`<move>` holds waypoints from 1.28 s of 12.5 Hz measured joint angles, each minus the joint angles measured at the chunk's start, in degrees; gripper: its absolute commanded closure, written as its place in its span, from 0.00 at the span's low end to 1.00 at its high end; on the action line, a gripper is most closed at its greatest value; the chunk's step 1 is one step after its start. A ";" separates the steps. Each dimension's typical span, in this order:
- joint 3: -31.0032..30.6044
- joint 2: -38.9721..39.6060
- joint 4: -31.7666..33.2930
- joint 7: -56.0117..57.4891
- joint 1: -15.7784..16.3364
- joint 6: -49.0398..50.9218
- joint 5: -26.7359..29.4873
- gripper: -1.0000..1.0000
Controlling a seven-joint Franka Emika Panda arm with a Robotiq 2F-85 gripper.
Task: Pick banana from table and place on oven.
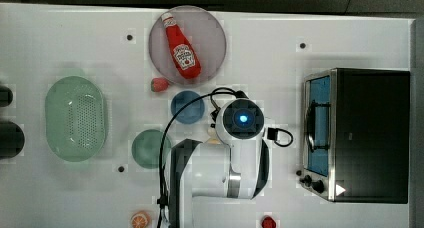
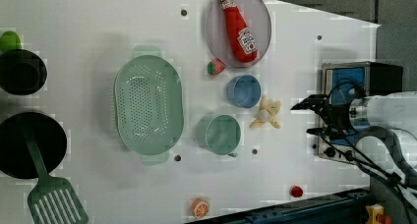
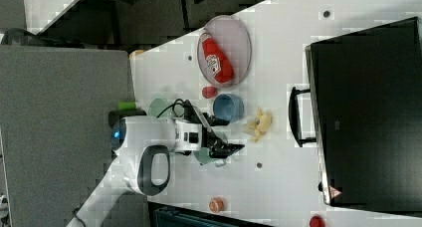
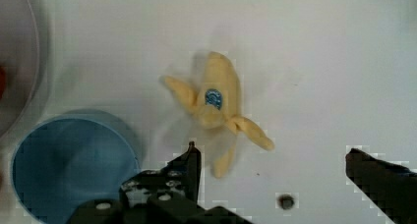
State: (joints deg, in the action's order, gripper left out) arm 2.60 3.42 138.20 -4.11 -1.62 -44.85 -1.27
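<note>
The banana (image 2: 266, 114), a pale yellow piece with its peel flaps spread, lies on the white surface (image 2: 98, 27) just beside the blue cup (image 2: 244, 91) and near the green cup (image 2: 220, 134); in the wrist view it carries a small round blue sticker whose writing cannot be read. The gripper (image 2: 309, 118) hangs above the surface with its fingers (image 4: 189, 162) wide apart and nothing between them, the banana lying free below in the wrist view. In the left view the gripper sits between the banana and the oven (image 2: 361, 74), which stands at the left view's right with its blue-tinted door and black knobs. In the top view the oven's black top bears a small faint mark too small to read, and a white triangle label sits near its knobs. On the grey plate (image 1: 210, 25) lies a red ketchup bottle (image 1: 182, 47) with a white Heinz-style label; the lettering is too blurred to read with certainty. A small strawberry (image 1: 159, 84) rests just beside the plate's rim.
</note>
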 measured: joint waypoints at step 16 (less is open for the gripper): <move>-4.49 17.95 3.02 -0.25 1.18 -19.00 -0.62 0.75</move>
State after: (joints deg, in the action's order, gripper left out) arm -1.89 21.37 141.23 -4.36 -0.44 -63.84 -1.88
